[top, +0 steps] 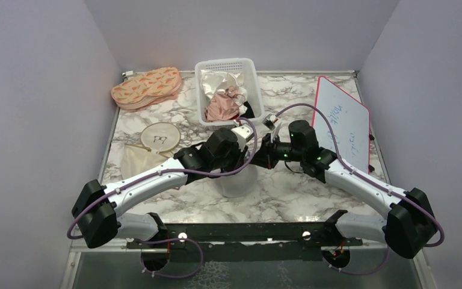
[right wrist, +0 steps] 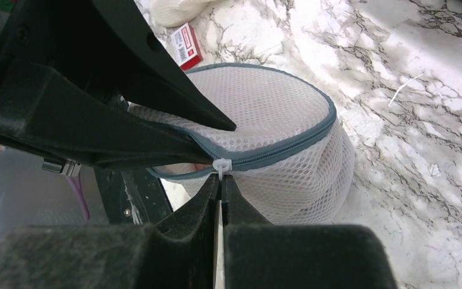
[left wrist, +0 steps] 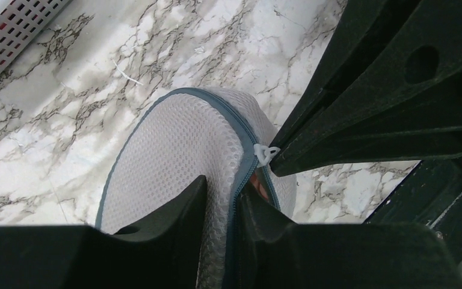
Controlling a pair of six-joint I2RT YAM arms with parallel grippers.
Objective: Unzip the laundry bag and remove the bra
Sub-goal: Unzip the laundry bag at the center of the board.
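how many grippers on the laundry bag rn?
2. The left gripper pinches the laundry bag beside its zip; the right gripper is shut on the white zip pull.

The top camera looks down over the whole table [top: 289,192] from its near edge. Both wrist cameras face the laundry bag [right wrist: 264,114] at close range from opposite sides. All three views share it.

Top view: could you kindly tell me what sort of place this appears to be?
Probably a robot test cell in a lab, not a home: plain grey walls box in a marbled table, the left arm and right arm are mounted at its near edge, and a whiteboard sits at the right.
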